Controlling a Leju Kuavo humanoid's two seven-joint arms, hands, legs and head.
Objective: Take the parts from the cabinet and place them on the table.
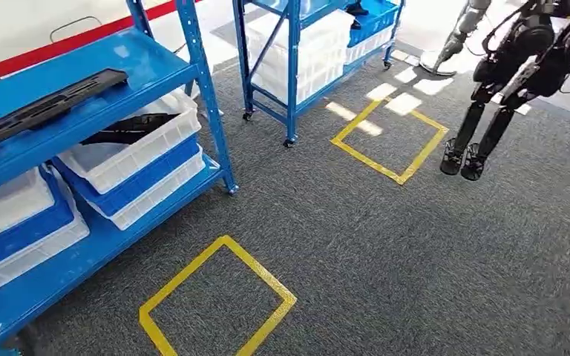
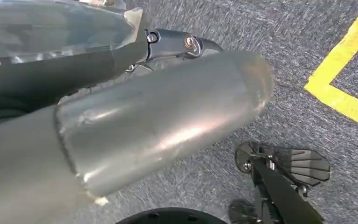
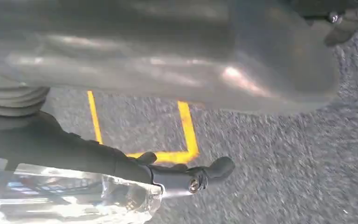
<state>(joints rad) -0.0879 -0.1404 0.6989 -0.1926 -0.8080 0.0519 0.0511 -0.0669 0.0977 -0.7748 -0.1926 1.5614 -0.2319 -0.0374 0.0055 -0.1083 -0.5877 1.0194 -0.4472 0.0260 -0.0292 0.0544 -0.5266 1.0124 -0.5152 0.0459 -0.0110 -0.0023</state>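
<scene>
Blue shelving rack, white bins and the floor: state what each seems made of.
Blue shelving rack: looks like painted metal, with a smooth glossy blue coat and thin straight posts. White bins: probably moulded plastic, slightly translucent with ribbed rims. Floor: dark grey short-pile carpet with a speckled fuzzy texture, marked with yellow tape squares.
</scene>
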